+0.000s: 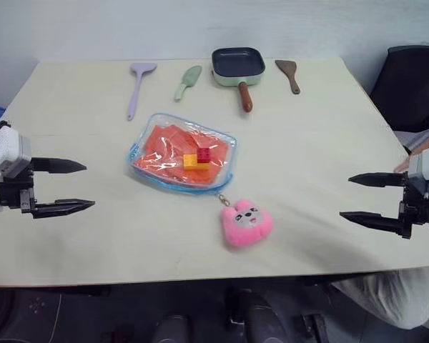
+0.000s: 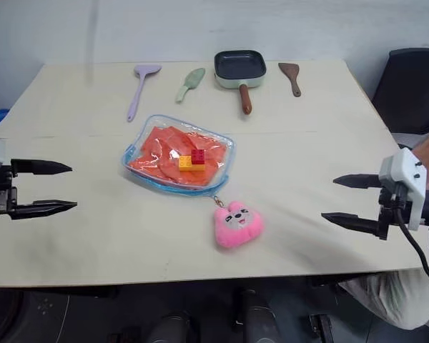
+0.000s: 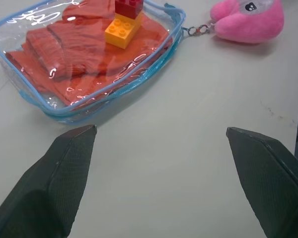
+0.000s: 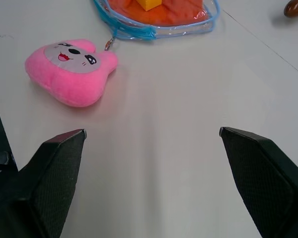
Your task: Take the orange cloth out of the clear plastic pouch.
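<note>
We see the cloth (image 1: 173, 148) inside the pouch (image 1: 144, 128), between both grippers, left (image 1: 86, 186) and right (image 1: 347, 196), each spread wide, empty, well apart.

Beige table (image 1: 307, 164): clear plastic pouch (image 1: 146, 168) lies mid-table, pink plush charm (image 1: 247, 223) just in front of it, joined by a short chain. Along the far edge: purple spatula (image 1: 137, 87), green scoop (image 1: 187, 82), small pan (image 1: 238, 68), brown spatula (image 1: 288, 74).

Pouch: the clear plastic pouch (image 1: 183, 153), blue-edged, rounded corners, lies flat mid-counter (image 1: 307, 150).
Cloth: the orange cloth (image 1: 168, 148), folded and rumpled, sits inside the pouch, filling most of it.
</note>
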Robot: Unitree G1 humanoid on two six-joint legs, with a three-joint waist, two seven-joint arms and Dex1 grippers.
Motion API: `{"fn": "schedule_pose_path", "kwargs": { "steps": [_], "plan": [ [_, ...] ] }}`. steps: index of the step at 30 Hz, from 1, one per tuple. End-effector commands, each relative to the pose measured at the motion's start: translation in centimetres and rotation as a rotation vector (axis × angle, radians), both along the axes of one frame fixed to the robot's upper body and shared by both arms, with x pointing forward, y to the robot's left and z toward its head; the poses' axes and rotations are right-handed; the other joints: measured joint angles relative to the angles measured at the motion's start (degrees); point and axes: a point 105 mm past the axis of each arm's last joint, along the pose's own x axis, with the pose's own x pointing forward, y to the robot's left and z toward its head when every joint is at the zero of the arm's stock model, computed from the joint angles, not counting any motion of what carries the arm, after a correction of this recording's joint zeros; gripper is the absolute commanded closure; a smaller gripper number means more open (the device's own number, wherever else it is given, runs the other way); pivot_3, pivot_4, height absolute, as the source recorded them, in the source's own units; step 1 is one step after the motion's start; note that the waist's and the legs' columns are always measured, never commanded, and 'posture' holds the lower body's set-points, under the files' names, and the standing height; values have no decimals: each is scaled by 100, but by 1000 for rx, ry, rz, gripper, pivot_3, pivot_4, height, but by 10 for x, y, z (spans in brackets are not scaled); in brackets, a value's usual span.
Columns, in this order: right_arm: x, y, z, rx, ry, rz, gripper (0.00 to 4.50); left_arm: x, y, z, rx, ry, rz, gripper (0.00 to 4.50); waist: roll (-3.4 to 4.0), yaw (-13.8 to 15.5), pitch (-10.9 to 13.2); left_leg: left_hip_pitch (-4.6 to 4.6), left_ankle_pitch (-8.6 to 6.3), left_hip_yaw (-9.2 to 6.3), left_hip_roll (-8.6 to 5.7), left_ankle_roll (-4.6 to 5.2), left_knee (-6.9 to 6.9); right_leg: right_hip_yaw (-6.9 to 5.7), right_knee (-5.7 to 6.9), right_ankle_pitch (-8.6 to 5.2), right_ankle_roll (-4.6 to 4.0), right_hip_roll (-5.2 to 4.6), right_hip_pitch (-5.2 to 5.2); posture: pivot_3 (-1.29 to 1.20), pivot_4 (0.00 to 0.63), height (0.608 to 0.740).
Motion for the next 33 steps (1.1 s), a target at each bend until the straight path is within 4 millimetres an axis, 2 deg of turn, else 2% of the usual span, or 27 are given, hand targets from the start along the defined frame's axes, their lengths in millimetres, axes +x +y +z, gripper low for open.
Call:
{"fn": "schedule_pose_path", "kwargs": {
  "steps": [1,9,17,27,31,33],
  "plan": [
    [1,5,6,-5,-40,12,0,-2,1,7,44,-44,3,84,0,5,0,0,0,0,0,0,0,0,0,0,0,0,0,0,150,740],
    [5,10,4,1,-63,-3,0,-3,4,1,66,-39,17,84,2,4,1,2,0,2,-1,0,0,1,1,0,0,-2,-5,0,150,740],
    [8,6,3,-7,-62,-29,0,-4,14,-13,104,-15,59,84,3,7,2,3,0,5,0,-1,0,2,2,0,-1,-1,-5,0,150,740],
    [11,3,7,3,-55,-41,0,-6,14,-14,65,17,68,84,3,5,2,3,0,7,0,-1,0,3,3,0,-1,0,-5,0,150,740],
    [11,4,7,8,-55,-39,0,-2,13,-12,53,-5,68,84,3,5,2,3,0,6,-1,-1,0,3,3,0,-1,-1,-5,0,150,740],
    [11,10,6,17,-65,-29,0,6,1,-9,17,-39,41,84,3,6,2,2,0,7,-1,-1,0,3,3,0,-1,-1,-5,0,150,740]
  ]
}}
